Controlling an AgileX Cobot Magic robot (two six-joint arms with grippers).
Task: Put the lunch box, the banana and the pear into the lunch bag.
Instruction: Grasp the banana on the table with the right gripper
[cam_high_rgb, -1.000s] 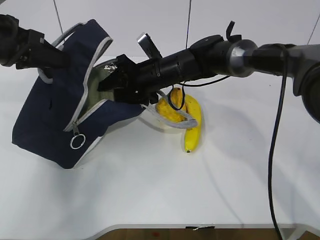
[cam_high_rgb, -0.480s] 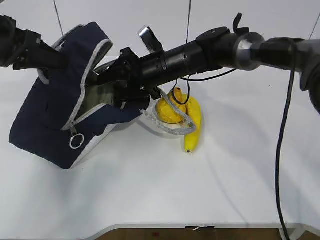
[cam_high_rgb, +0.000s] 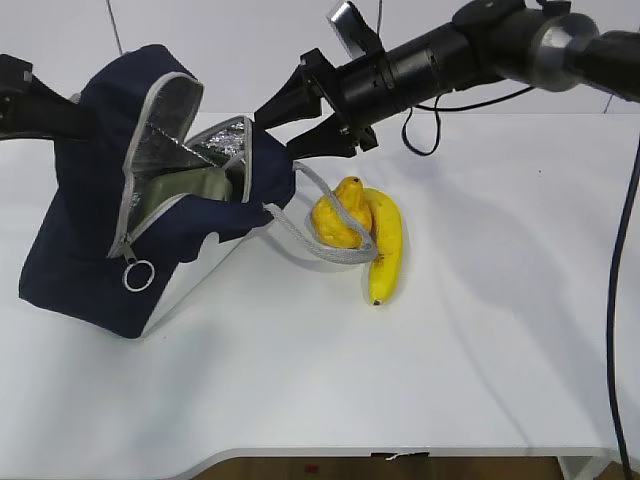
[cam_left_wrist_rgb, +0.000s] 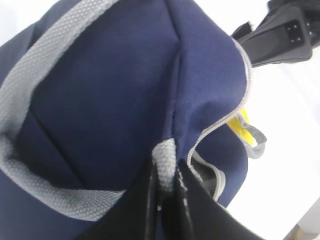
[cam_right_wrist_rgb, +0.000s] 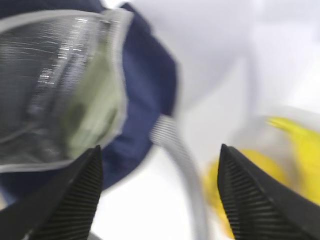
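The navy lunch bag (cam_high_rgb: 90, 250) leans open at the left and shows its foil lining. The pale green lunch box (cam_high_rgb: 195, 187) lies inside its mouth; it shows blurred in the right wrist view (cam_right_wrist_rgb: 85, 117). My left gripper (cam_high_rgb: 70, 118) is shut on the bag's grey handle (cam_left_wrist_rgb: 164, 167) and holds the bag tilted. My right gripper (cam_high_rgb: 277, 133) is open and empty, just above the bag's right edge (cam_right_wrist_rgb: 160, 195). The pear (cam_high_rgb: 335, 215) and the banana (cam_high_rgb: 386, 245) lie side by side to the right of the bag. The bag's other grey handle (cam_high_rgb: 320, 245) loops over the pear.
The white table (cam_high_rgb: 450, 350) extends in front and to the right of the fruit. The bag's ring pull (cam_high_rgb: 138, 275) hangs at the front of the zipper. My right arm (cam_high_rgb: 480, 45) reaches across the back from the right.
My right gripper has drawn back out of the bag's mouth, up and to the right, open and empty. The lunch box stays inside. The bag's flap has opened wider.
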